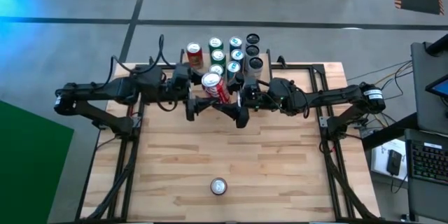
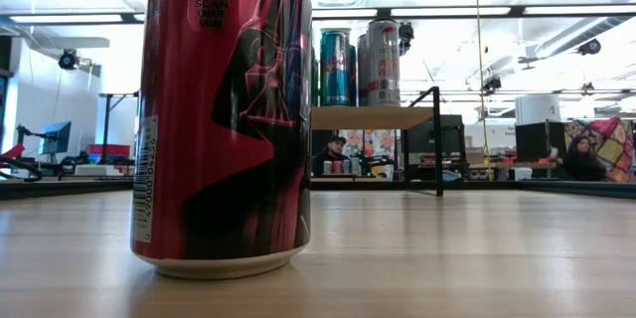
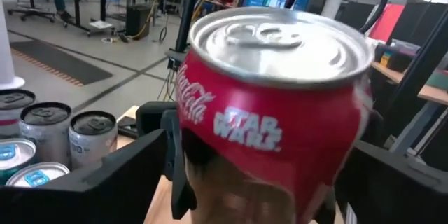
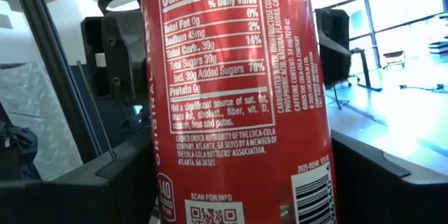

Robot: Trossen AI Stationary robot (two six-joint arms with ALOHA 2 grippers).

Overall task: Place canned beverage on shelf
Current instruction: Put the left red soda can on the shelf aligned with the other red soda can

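A red Coca-Cola can (image 1: 214,87) hangs in the air between my two grippers, just in front of the shelf (image 2: 373,117). My left gripper (image 1: 201,99) comes from the left and is closing on it. My right gripper (image 1: 236,101) comes from the right and is shut on it. The can fills both wrist views (image 3: 273,112) (image 4: 238,98). The shelf's light-wood top carries several upright cans (image 1: 225,52). A second red can (image 1: 219,186) stands on its base near the table's front edge, and it fills the low view's foreground (image 2: 224,109). My left gripper is closing on the red can at its side wall (image 3: 199,147), one finger on each side. The fingers come level from the table's left. The can is lifted clear, roughly upright, its silver top (image 3: 280,42) up. My right gripper holds the same can by its side wall (image 4: 318,161), one finger on each side, below the left gripper's fingers (image 4: 119,49). The fingers come level from the table's right. The can stands upright in the hold, clear of the table.
The shelf stands at the table's far edge, with black legs (image 2: 437,139) and open space under its top. The wooden tabletop (image 1: 224,147) between the arms and the near can is bare. People sit at desks in the room behind (image 2: 336,149).
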